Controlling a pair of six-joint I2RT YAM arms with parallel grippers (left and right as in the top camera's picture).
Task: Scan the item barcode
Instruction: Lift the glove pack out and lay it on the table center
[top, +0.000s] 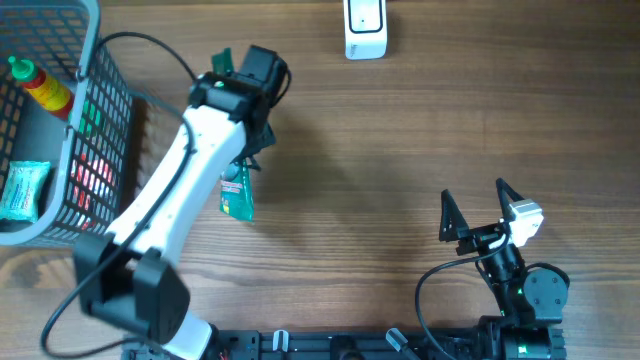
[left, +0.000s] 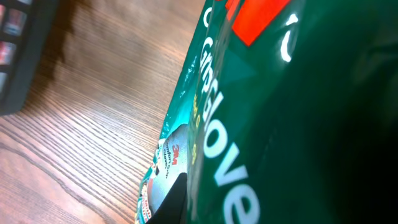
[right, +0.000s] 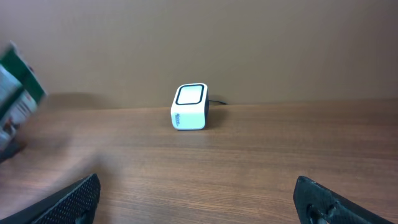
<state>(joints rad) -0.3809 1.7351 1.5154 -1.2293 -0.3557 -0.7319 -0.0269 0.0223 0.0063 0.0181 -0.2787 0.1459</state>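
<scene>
Surface (top: 400, 150): brown wood grain runs under everything we see.
Right fingers (top: 449, 218): nearest us, spread wide, holding nothing.
Left fingers (left: 176, 202): closed tight on the green packet (top: 238, 192).
Packet position: held above the left half of the surface, just beside the wire basket (top: 95, 60).
Scanner (top: 365, 30): white, at the far edge, well apart from the packet.

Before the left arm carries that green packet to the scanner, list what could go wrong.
1. No barcode shows on the green packet; it could reach the scanner with the wrong face toward it.
2. The packet sticks out past the left gripper and might flex or slip in transit.
3. The basket sits close beside that arm; a wide swing could knock it.
</scene>
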